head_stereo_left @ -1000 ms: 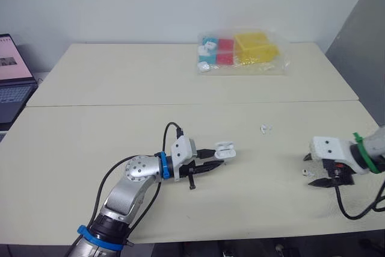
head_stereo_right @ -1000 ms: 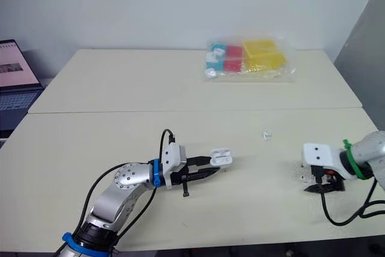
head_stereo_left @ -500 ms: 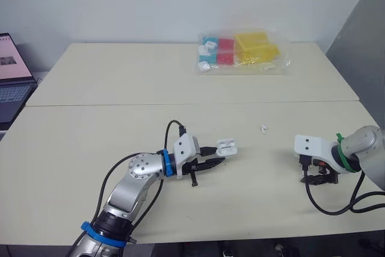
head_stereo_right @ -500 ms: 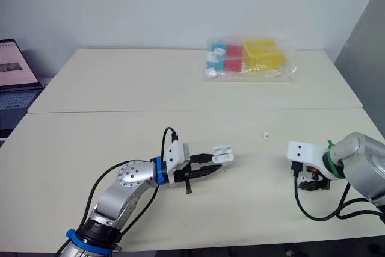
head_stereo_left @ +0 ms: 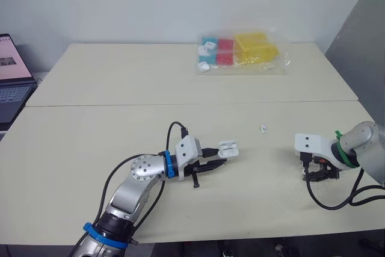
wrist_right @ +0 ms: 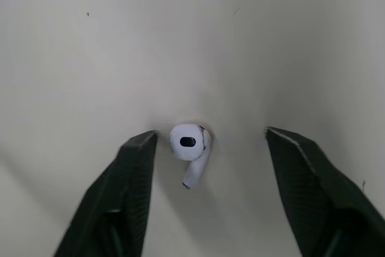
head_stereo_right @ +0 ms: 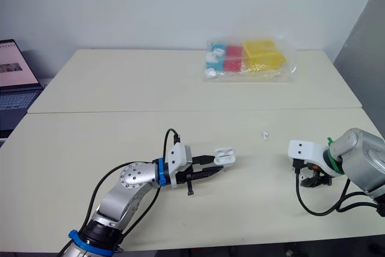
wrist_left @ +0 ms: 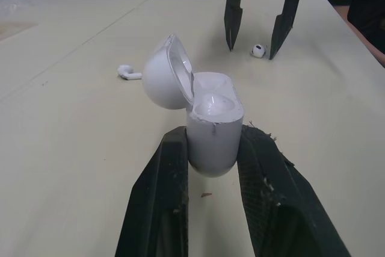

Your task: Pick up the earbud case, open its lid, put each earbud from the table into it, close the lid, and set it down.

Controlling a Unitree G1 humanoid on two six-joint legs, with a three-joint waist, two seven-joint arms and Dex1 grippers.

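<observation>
1. Earbud case (wrist_left: 210, 124) is upright at the front middle of the table (head_stereo_left: 120, 88), gripped by its lower body in your left jaws. Its lid is swung back and open.
2. Your left jaws are closed narrow on the case, one finger on each side, just as they were a second ago. That arm has only crept slightly toward the right since then.
3. Your right jaws are spread wide and point down at the table. One earbud (wrist_right: 189, 145) lies between the tips, nearer to one of them, and neither tip grips it.
4. A second ago your right arm sat farther out toward the table's right edge, with its jaws lying more level. It has since swung inward and turned down over that earbud.
5. The second earbud (head_stereo_left: 263, 129) lies on the table between the case and your right jaws, a little farther back. It has not moved.
6. A clear bag of coloured blocks (head_stereo_left: 240, 52) sits at the far edge and a laptop (head_stereo_left: 12, 82) is off to your left. Both are unchanged.
</observation>
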